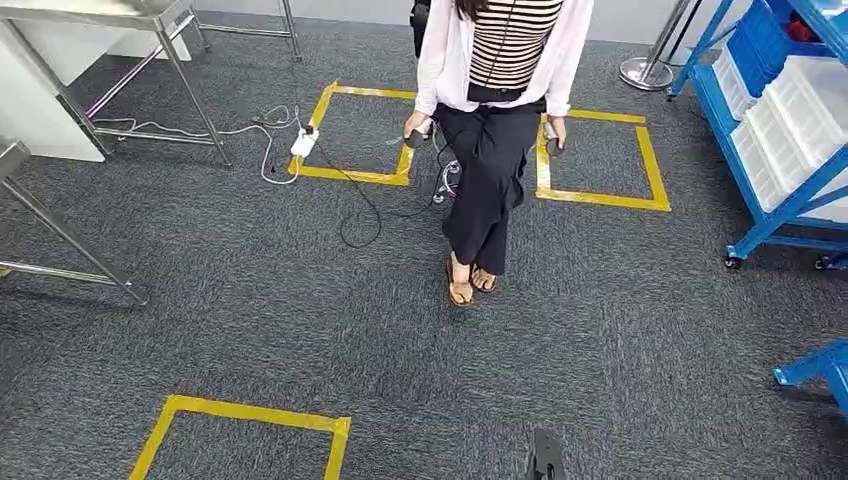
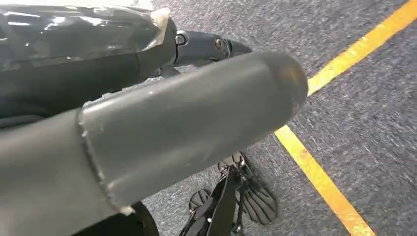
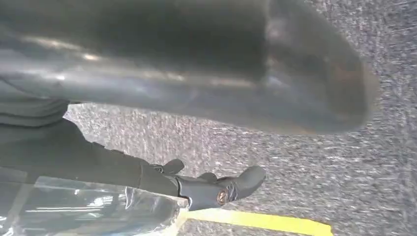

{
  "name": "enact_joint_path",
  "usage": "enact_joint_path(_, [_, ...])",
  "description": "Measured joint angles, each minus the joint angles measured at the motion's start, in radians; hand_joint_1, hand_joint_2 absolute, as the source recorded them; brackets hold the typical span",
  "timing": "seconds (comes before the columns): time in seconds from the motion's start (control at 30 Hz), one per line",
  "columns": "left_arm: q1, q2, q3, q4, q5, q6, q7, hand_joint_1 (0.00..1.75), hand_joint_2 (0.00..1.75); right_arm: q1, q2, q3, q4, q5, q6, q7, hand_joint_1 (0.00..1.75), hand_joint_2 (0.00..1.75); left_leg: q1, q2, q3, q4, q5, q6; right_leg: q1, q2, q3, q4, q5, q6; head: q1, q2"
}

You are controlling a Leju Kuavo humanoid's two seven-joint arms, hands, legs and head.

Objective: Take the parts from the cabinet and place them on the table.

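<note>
The blue cabinet stands at the right edge of the head view, and white bins and a blue bin sit on its shelves. What the bins hold is hidden. A steel table stands at the far left. My left hand hangs over the carpet, its thick thumb apart from the dark fingers, and it holds nothing. My right hand also hangs over the carpet with its fingers stretched out and nothing in it.
A person sits straight ahead between two yellow tape squares, with a small dark device in each hand. A power strip with cables lies on the carpet. A second steel table is at the left, and another blue frame at the lower right.
</note>
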Motion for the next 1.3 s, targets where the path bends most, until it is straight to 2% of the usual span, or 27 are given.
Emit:
enact_joint_path(0.03, [0.0,-0.001,0.002,0.0,0.001,-0.005,0.0,0.0,0.0,0.0,-0.001,0.0,0.0,-0.001,0.005,-0.002,0.0,0.0,0.0,0.008,-0.001,-0.004,0.003,0.009,0.003,-0.043,-0.026,0.044,-0.029,-0.005,0.002,0.0])
enact_joint_path(0.07, [0.0,-0.001,0.003,-0.001,0.001,-0.011,0.0,0.0,0.0,-0.001,-0.002,0.0,0.0,-0.003,0.008,-0.004,0.0,0.0,-0.002,0.023,-0.003,-0.004,0.003,0.01,0.002,-0.066,-0.063,0.115,-0.064,-0.008,0.005,0.0])
enact_joint_path(0.13, [0.0,-0.002,0.004,-0.001,0.001,-0.014,0.003,0.0,0.0,0.003,-0.006,0.0,0.0,-0.006,0.011,-0.008,0.0,0.0,-0.005,0.053,-0.007,-0.004,0.003,0.01,-0.002,-0.078,-0.138,0.274,-0.122,-0.005,0.005,0.0])
enact_joint_path(0.17, [0.0,-0.002,0.004,-0.002,0.001,-0.019,0.006,0.0,0.0,0.008,-0.008,0.0,0.0,-0.006,0.011,-0.011,0.0,0.0,-0.005,0.067,-0.008,-0.003,0.003,0.009,-0.005,-0.081,-0.149,0.302,-0.125,0.003,0.005,0.0])
enact_joint_path(0.2, [0.0,-0.002,0.004,-0.003,-0.001,-0.022,0.008,0.0,0.0,0.013,-0.01,0.0,0.0,-0.009,0.011,-0.013,0.0,0.0,-0.005,0.079,-0.008,-0.003,0.003,0.009,-0.008,-0.084,-0.13,0.274,-0.111,0.013,0.005,0.0])
enact_joint_path(0.27, [-0.002,-0.003,0.004,-0.004,-0.002,-0.029,0.011,0.0,0.0,0.017,-0.014,-0.001,0.0,-0.013,0.011,-0.015,0.0,0.0,-0.004,0.102,-0.006,-0.003,0.001,0.005,-0.015,-0.106,-0.033,0.107,-0.052,0.033,0.005,0.0])
enact_joint_path(0.3, [-0.002,-0.003,0.004,-0.004,-0.003,-0.032,0.011,0.0,0.0,0.017,-0.014,-0.001,0.0,-0.015,0.011,-0.017,0.0,0.0,-0.005,0.112,-0.002,-0.002,-0.001,0.0,-0.018,-0.143,0.023,0.012,-0.027,0.038,0.005,0.0])
enact_joint_path(0.33, [-0.002,-0.003,0.004,-0.006,-0.003,-0.032,0.012,0.0,0.0,0.015,-0.014,-0.001,0.0,-0.015,0.011,-0.018,0.0,0.0,-0.012,0.121,0.0,0.0,-0.006,-0.008,-0.011,-0.185,0.037,-0.02,-0.022,0.029,0.007,0.0])
enact_joint_path(0.47, [-0.011,-0.004,0.004,-0.007,-0.005,-0.035,0.017,0.0,0.0,0.021,-0.018,-0.002,0.0,-0.014,0.012,-0.023,0.0,0.0,-0.007,0.161,0.012,-0.003,-0.011,-0.036,-0.001,-0.137,0.027,-0.027,-0.012,-0.005,0.004,0.0])
enact_joint_path(0.5, [-0.012,-0.004,0.004,-0.008,-0.005,-0.035,0.017,0.0,0.0,0.022,-0.019,-0.002,0.0,-0.014,0.012,-0.025,0.0,0.0,0.003,0.141,0.008,0.01,-0.022,-0.045,-0.022,-0.122,0.042,-0.034,-0.005,-0.018,0.002,0.0])
enact_joint_path(0.53, [-0.012,-0.004,0.004,-0.008,-0.006,-0.036,0.018,0.0,0.0,0.021,-0.021,-0.003,0.0,-0.014,0.012,-0.027,0.0,0.0,0.005,0.074,-0.009,0.06,-0.067,-0.047,-0.018,-0.111,0.039,-0.032,0.0,-0.031,-0.003,0.0])
enact_joint_path(0.57, [-0.01,-0.005,0.004,-0.008,-0.007,-0.037,0.018,0.0,0.0,0.02,-0.021,-0.003,0.0,-0.014,0.012,-0.028,0.0,0.0,0.007,0.045,-0.034,0.121,-0.106,-0.048,-0.015,-0.103,0.037,-0.033,0.001,-0.037,-0.008,0.0])
enact_joint_path(0.63, [-0.007,-0.004,0.004,-0.008,-0.008,-0.037,0.02,0.0,0.0,0.022,-0.019,-0.003,0.0,-0.015,0.012,-0.028,0.0,0.0,0.007,0.021,-0.102,0.269,-0.172,-0.052,-0.008,-0.076,0.035,-0.031,0.003,-0.04,-0.01,0.0])
enact_joint_path(0.67, [-0.005,-0.004,0.004,-0.008,-0.008,-0.038,0.021,0.0,0.0,0.024,-0.02,-0.003,0.0,-0.016,0.012,-0.028,0.0,0.0,0.007,0.019,-0.124,0.308,-0.177,-0.052,-0.005,-0.063,0.035,-0.03,0.003,-0.04,-0.01,0.0])
enact_joint_path(0.73, [-0.003,-0.004,0.004,-0.008,-0.008,-0.039,0.022,0.0,0.0,0.026,-0.022,-0.006,0.0,-0.018,0.013,-0.028,0.0,0.0,0.008,0.017,-0.102,0.248,-0.116,-0.047,-0.003,-0.033,0.035,-0.025,0.003,-0.04,-0.01,0.0])
enact_joint_path(0.8, [-0.003,-0.004,0.004,-0.008,-0.011,-0.042,0.022,0.0,0.0,0.025,-0.021,-0.006,0.0,-0.022,0.018,-0.028,0.0,0.0,0.01,-0.012,-0.02,0.071,-0.02,-0.043,-0.003,-0.004,0.035,-0.019,0.003,-0.039,-0.01,0.0])
enact_joint_path(0.83, [-0.003,-0.003,0.004,-0.008,-0.011,-0.042,0.022,0.0,0.0,0.025,-0.02,-0.007,0.0,-0.024,0.024,-0.028,0.0,0.0,0.012,-0.06,0.002,0.026,-0.025,-0.041,-0.002,0.005,0.033,-0.018,0.003,-0.038,-0.009,0.0])
enact_joint_path(0.87, [-0.003,-0.003,0.004,-0.008,-0.011,-0.043,0.022,0.0,0.0,0.024,-0.021,-0.008,0.0,-0.025,0.028,-0.029,0.0,0.0,0.006,-0.049,-0.001,0.019,-0.02,-0.037,0.005,0.012,0.028,-0.015,0.004,-0.031,-0.009,0.0])
enact_joint_path(0.97, [-0.008,-0.003,0.004,-0.009,-0.011,-0.044,0.023,0.0,0.0,0.03,-0.02,-0.008,0.0,-0.027,0.031,-0.031,0.0,0.0,-0.007,-0.022,-0.002,0.017,-0.012,-0.019,0.0,0.034,0.013,-0.024,0.015,-0.008,-0.01,0.0])
enact_joint_path(1.0, [-0.007,-0.005,0.005,-0.01,-0.012,-0.047,0.023,0.0,0.0,0.031,-0.021,-0.009,0.0,-0.029,0.031,-0.031,0.0,0.0,0.004,-0.007,0.002,-0.001,0.002,-0.004,0.004,0.02,0.004,-0.014,0.012,-0.006,-0.008,0.0])
enact_joint_path(1.03, [-0.007,-0.005,0.004,-0.01,-0.013,-0.047,0.023,0.0,0.0,0.031,-0.021,-0.01,0.0,-0.031,0.031,-0.032,0.0,0.0,0.001,0.001,0.002,-0.007,0.006,0.001,0.005,-0.031,-0.012,0.012,-0.004,-0.009,-0.007,0.0])
enact_joint_path(1.07, [-0.006,-0.005,0.004,-0.011,-0.013,-0.047,0.023,0.0,0.0,0.03,-0.019,-0.01,0.0,-0.032,0.032,-0.032,0.0,0.0,0.0,0.015,0.0,-0.009,0.008,0.007,0.004,-0.061,-0.043,0.069,-0.038,-0.014,-0.003,0.0])
enact_joint_path(1.13, [-0.002,-0.005,0.005,-0.011,-0.013,-0.047,0.023,0.0,0.0,0.029,-0.02,-0.01,0.0,-0.031,0.035,-0.033,0.0,0.0,0.0,0.048,-0.004,-0.008,0.008,0.006,-0.002,-0.078,-0.125,0.242,-0.11,-0.014,-0.003,0.0])
enact_joint_path(1.17, [-0.001,-0.005,0.005,-0.011,-0.013,-0.047,0.023,0.0,0.0,0.031,-0.02,-0.01,0.0,-0.032,0.037,-0.033,0.0,0.0,0.0,0.061,-0.006,-0.008,0.008,0.006,-0.005,-0.079,-0.149,0.298,-0.125,-0.007,-0.001,0.0])
enact_joint_path(1.2, [-0.002,-0.005,0.005,-0.011,-0.013,-0.047,0.023,0.0,0.0,0.034,-0.021,-0.011,0.0,-0.032,0.039,-0.033,0.0,0.0,0.0,0.075,-0.007,-0.008,0.008,0.005,-0.009,-0.082,-0.148,0.3,-0.121,0.002,-0.002,0.0])
enact_joint_path(1.23, [-0.002,-0.005,0.005,-0.011,-0.013,-0.05,0.023,0.0,0.0,0.036,-0.022,-0.012,0.0,-0.033,0.043,-0.033,0.0,0.0,0.001,0.087,-0.006,-0.007,0.007,0.004,-0.014,-0.086,-0.121,0.258,-0.103,0.014,-0.001,0.0])
enact_joint_path(1.3, [-0.002,-0.005,0.005,-0.011,-0.013,-0.051,0.023,0.0,0.0,0.035,-0.023,-0.015,0.0,-0.033,0.046,-0.033,0.0,0.0,0.004,0.111,-0.003,-0.004,0.002,-0.007,-0.026,-0.129,-0.008,0.062,-0.038,0.039,-0.002,0.0])
